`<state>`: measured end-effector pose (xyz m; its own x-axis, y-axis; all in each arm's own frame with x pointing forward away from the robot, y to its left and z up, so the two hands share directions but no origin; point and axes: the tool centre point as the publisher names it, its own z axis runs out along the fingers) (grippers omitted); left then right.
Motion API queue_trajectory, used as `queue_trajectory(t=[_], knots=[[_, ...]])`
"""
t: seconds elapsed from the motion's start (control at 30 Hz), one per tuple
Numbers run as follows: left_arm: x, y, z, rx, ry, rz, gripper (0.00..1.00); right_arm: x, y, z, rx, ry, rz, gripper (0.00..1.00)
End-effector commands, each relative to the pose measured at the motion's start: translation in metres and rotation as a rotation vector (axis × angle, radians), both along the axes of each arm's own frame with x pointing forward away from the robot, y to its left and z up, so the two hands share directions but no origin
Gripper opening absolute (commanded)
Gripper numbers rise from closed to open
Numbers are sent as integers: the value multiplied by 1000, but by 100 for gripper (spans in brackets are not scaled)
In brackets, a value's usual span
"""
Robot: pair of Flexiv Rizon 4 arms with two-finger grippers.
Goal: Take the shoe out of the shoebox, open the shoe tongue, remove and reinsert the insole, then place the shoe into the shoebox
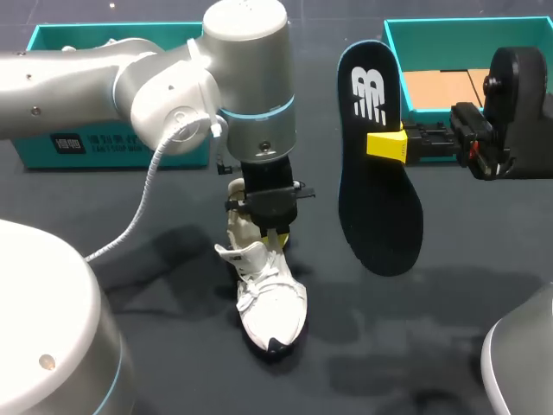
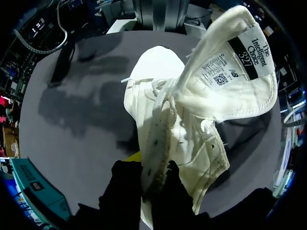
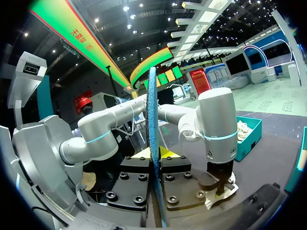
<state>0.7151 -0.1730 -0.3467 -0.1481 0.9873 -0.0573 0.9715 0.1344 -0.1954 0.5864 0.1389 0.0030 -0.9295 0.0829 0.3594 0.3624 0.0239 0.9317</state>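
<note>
A white shoe (image 1: pixel 273 304) stands on the dark table, toe toward me. Its tongue (image 2: pixel 230 72) is folded wide open. My left gripper (image 1: pixel 275 232) points straight down at the heel end and is shut on the shoe's lace-hole edge (image 2: pixel 154 143), which runs between its black fingers (image 2: pixel 120 191). My right gripper (image 1: pixel 389 144) reaches in from the right and is shut on the dark insole (image 1: pixel 378 164), held on edge in the air to the right of the shoe. In the right wrist view the insole (image 3: pixel 153 139) shows as a thin blue edge between the fingers, with the shoe (image 3: pixel 225 189) beyond.
The teal shoebox (image 1: pixel 393 52) sits at the back right, behind the right gripper, its cardboard floor showing. A second teal box (image 1: pixel 112 151) stands at the back left, behind my left arm. Bare table lies in front of the shoe and under the insole.
</note>
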Motion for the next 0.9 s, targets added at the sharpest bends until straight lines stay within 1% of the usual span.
queue_trajectory(t=[0.03,0.43,0.9], knots=[[1,-12,-4,20,2,-9,0,-9,1,-1,-85,-6,-240,0],[3,-33,-21,50,6,-23,0,-9,1,-1,-85,-6,-240,0],[3,-38,-39,69,12,-68,0,-9,1,-1,-85,-6,-240,0]])
